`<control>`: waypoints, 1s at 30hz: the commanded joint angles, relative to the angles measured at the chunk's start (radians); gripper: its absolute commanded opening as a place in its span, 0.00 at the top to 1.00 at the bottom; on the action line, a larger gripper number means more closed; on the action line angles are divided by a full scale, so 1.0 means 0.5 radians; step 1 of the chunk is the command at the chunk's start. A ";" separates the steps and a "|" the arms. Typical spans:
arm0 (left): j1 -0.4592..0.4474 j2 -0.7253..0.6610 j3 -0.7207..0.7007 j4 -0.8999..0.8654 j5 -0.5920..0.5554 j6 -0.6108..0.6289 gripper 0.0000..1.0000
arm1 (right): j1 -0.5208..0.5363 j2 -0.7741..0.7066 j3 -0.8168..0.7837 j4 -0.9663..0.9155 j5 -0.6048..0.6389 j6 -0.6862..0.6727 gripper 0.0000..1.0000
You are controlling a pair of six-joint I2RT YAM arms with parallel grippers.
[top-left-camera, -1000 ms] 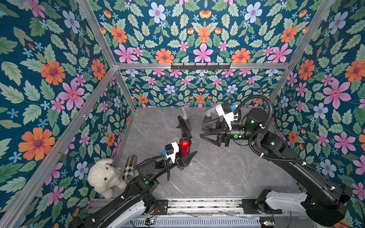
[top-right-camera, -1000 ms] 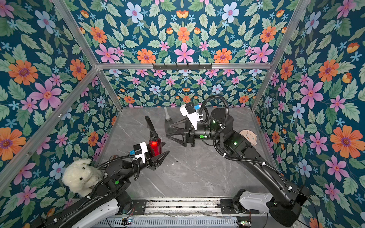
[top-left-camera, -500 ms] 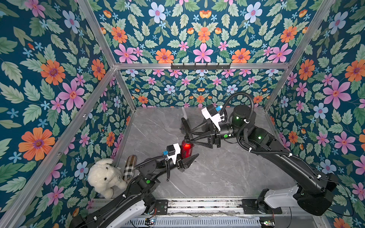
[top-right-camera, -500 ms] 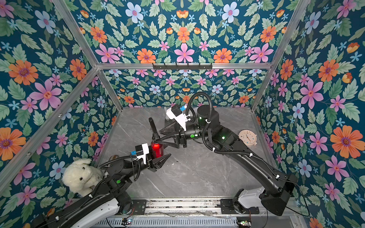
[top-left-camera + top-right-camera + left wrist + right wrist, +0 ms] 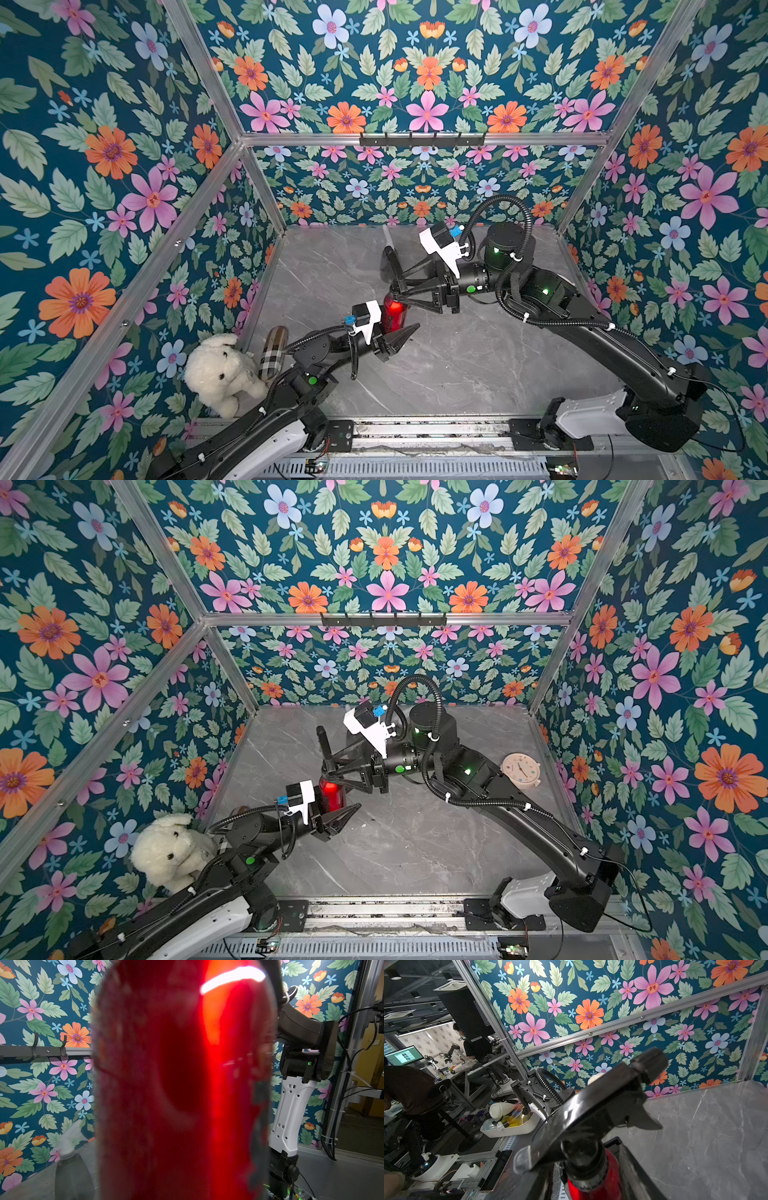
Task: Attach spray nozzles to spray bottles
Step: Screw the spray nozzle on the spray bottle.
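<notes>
Clock bearings are taken from the centre of the table, with 12 o'clock at the far wall.

The red bottle stood roughly upright just to 9 o'clock of centre. The left gripper reached in from 7 o'clock and was closed tight on the bottle's body. The bottle filled the left wrist view.

The black nozzle sat on the bottle's neck, its collar against the red shoulder in the right wrist view.

The right gripper came in from 3 o'clock with one jaw on each side of the nozzle's collar, partly open. I could not tell whether the jaws pressed on it.

A grey bottle with a whitish nozzle stood by the wall.

A plush toy and a plaid case lay at 8 o'clock, and a small round clock at 3 o'clock.
</notes>
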 commanded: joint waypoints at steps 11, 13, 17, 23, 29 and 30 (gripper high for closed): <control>0.001 -0.014 0.047 -0.002 -0.161 0.047 1.00 | 0.151 -0.006 0.022 -0.162 0.471 -0.075 0.75; 0.003 -0.018 0.051 -0.018 -0.212 0.070 1.00 | 0.251 -0.026 -0.008 -0.200 0.688 -0.125 0.75; 0.001 -0.015 0.064 -0.025 -0.254 0.082 1.00 | 0.386 -0.040 -0.043 -0.281 0.968 -0.247 0.74; 0.002 -0.024 0.097 -0.111 -0.262 0.099 1.00 | 0.475 -0.037 0.088 -0.554 1.295 -0.420 0.75; -0.002 -0.040 0.122 -0.177 -0.359 0.131 1.00 | 0.549 0.059 0.253 -0.757 1.601 -0.356 0.75; -0.001 -0.035 0.124 -0.174 -0.375 0.137 1.00 | 0.568 0.098 0.285 -0.777 1.692 -0.296 0.75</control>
